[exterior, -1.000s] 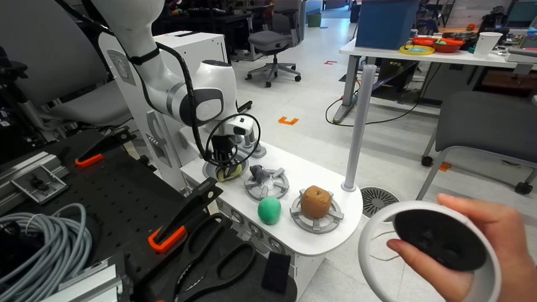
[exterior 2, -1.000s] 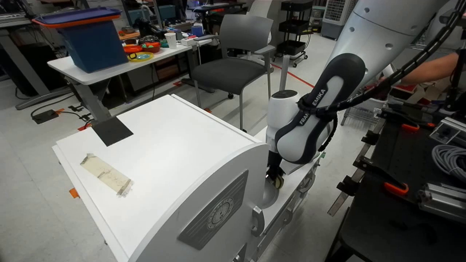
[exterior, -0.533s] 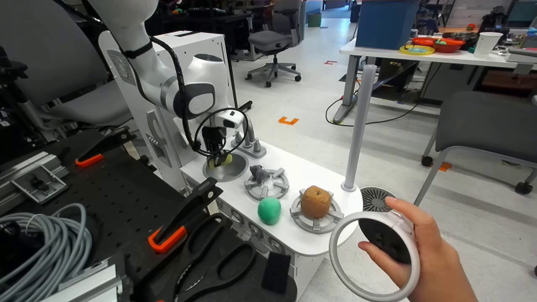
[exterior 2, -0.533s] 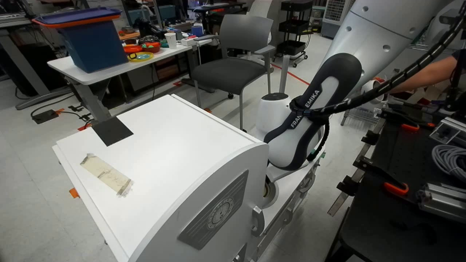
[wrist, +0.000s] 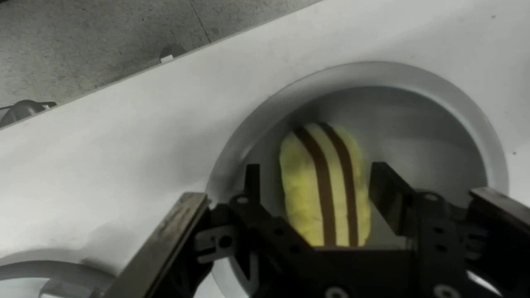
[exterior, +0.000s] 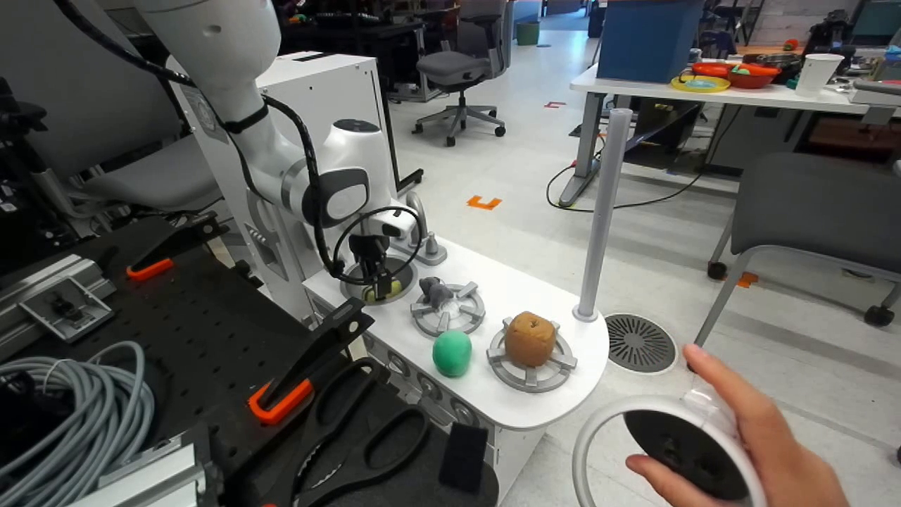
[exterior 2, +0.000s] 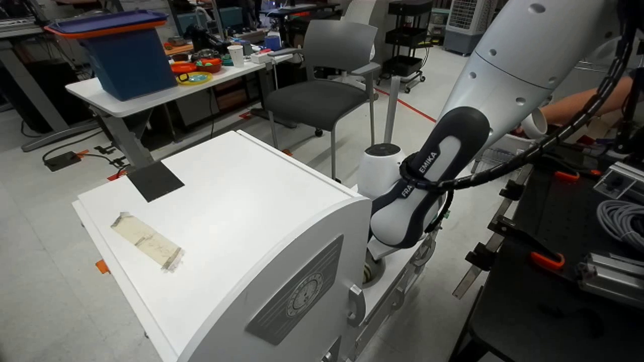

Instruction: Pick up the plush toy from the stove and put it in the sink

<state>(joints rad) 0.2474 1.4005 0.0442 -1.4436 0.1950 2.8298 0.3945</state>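
Wrist view: the left finger [wrist: 252, 182], the striped plush toy [wrist: 325, 186] lying in the sink [wrist: 372, 74], then the right finger [wrist: 384, 188], the two spread wide, seemingly gripping nothing. Release looks done; next likely calls for a straight lift clear.

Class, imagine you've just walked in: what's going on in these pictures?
A robot arm has its gripper open at the sink, the jaws on either side of a yellow plush toy with brown stripes. A gap shows on one side, so the toy seems free; it lies in the sink, as the task seems to want. A grey item rests on one burner, a brown one on another. A hand holds a ring-shaped controller, probably guiding the arm.
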